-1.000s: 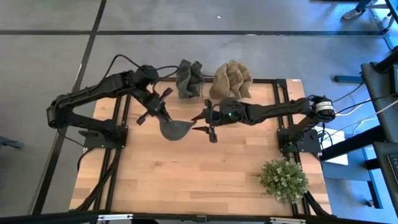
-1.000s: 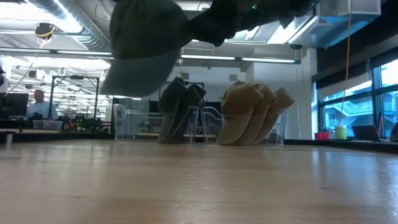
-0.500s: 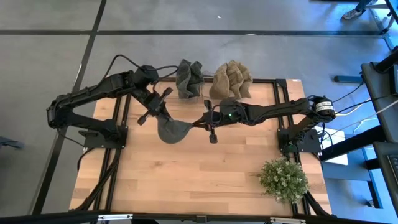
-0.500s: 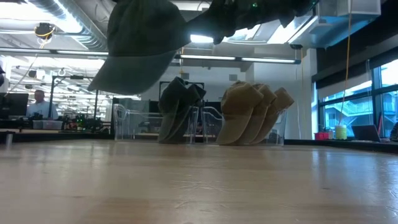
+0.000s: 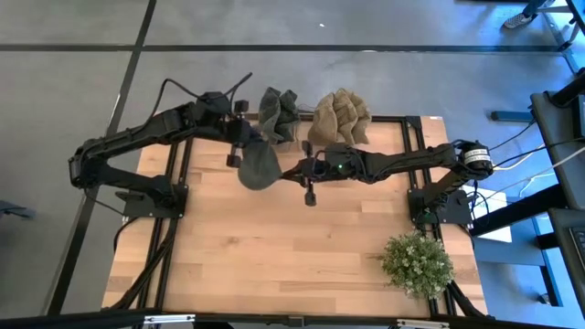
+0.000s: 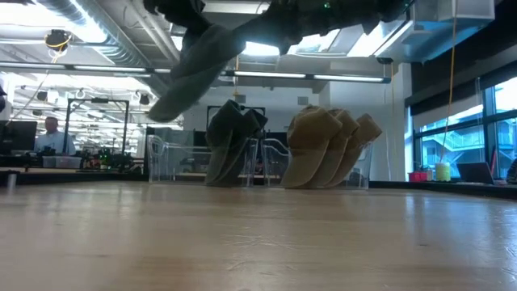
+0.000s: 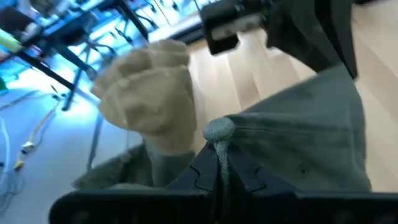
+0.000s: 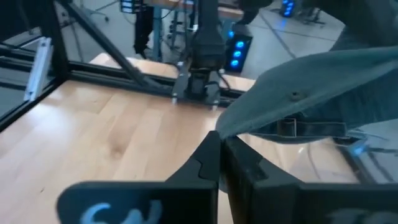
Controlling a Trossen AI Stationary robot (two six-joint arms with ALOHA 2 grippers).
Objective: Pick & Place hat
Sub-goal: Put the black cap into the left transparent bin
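Grey hat (image 5: 260,165), soft cloth with a stiff curved brim, hangs in the air over the far-left part of the wooden table (image 5: 274,256), clear of the boards; in the low view (image 6: 198,69) it droops brim-down, well above the tabletop. Left gripper (image 5: 239,137) has it: in the left wrist view the two dark fingers (image 7: 214,177) are pressed together on the hat's fabric (image 7: 298,143) right at the crown button, no gap between them.

Right gripper (image 5: 309,178) sits just right of the hat, near the table's middle-far area. In the right wrist view its fingers (image 8: 214,162) stand close together with only a thin slit between them, nothing pinched; the hat's back edge (image 8: 311,81) floats just beyond the tips, apart from them.

Far edge: a stack of grey caps (image 5: 279,115) and beside it, to the right, a stack of tan caps (image 5: 341,117), both upright and nested, crumpled cotton look. The held hat hangs just beside the grey stack, whether touching I cannot tell.

Near-right corner: small bushy green plant (image 5: 418,263). Near half of the table is bare plank, pale wood with visible grain. Black frame rails (image 5: 411,137) border the left, far and right sides.
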